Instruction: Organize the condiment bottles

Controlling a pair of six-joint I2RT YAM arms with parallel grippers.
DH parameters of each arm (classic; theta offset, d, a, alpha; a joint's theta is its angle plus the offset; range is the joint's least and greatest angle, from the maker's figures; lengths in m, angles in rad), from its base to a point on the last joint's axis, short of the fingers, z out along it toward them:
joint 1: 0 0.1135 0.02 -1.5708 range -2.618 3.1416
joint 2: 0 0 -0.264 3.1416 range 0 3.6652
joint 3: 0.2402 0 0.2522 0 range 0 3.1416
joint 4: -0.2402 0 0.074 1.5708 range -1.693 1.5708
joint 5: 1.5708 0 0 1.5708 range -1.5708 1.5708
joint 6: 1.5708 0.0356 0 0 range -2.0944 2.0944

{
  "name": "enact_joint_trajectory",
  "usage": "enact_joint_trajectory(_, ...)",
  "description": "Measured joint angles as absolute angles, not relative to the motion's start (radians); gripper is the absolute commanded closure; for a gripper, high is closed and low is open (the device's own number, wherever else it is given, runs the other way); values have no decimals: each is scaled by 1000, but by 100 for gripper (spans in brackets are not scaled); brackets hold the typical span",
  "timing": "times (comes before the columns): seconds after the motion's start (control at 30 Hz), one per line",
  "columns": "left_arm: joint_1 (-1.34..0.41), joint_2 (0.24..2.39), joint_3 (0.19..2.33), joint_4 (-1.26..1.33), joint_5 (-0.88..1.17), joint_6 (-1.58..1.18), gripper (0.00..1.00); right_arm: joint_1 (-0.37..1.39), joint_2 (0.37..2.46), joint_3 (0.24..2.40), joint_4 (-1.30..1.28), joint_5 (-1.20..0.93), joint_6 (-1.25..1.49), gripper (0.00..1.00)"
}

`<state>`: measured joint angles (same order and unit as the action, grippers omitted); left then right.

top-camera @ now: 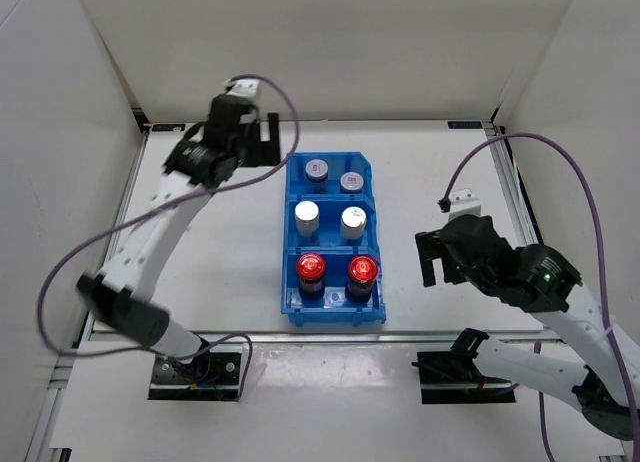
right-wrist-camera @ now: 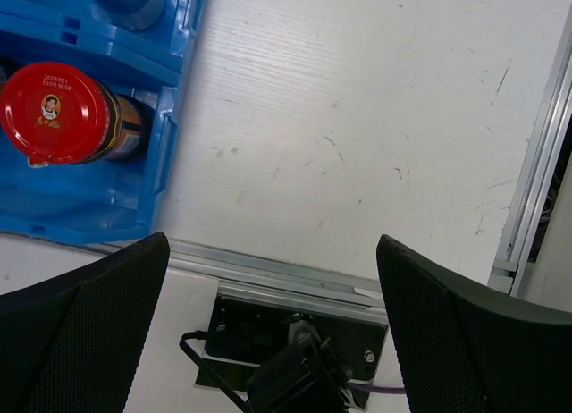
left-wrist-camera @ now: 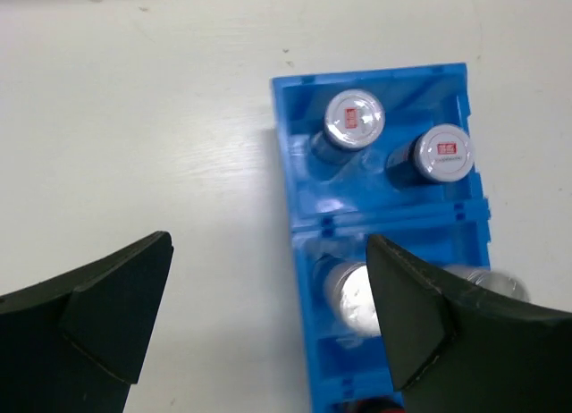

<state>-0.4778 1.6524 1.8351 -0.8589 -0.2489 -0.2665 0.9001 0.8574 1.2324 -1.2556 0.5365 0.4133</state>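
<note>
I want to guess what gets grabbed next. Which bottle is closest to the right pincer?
The right-hand red-capped bottle in the blue bin. Its red twin sits further left; the four silver-topped ones sit further back.

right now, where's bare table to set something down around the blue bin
Bare table lies left of the blue bin, up to the left arm, and right of it, up to the right pincer. Behind the bin, a thin free strip. Crowded: the bin, two condiment bottles per compartment.

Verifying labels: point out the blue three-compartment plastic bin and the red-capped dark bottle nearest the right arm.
blue three-compartment plastic bin (top-camera: 287, 244): top external view, left wall.
red-capped dark bottle (right-wrist-camera: 58, 112): right wrist view, cap centre.
</note>
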Motion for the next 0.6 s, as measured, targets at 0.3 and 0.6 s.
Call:
enact_joint_trajectory(0.3, -416, 904, 1196, -790, -369, -200, 0, 900, 797, 1232, -1245, 550, 405, 0)
enact_joint_trajectory(0.6, -416, 471, 961, -801, -379, -160, 0, 900, 701, 1168, -1210, 599, 410, 0)
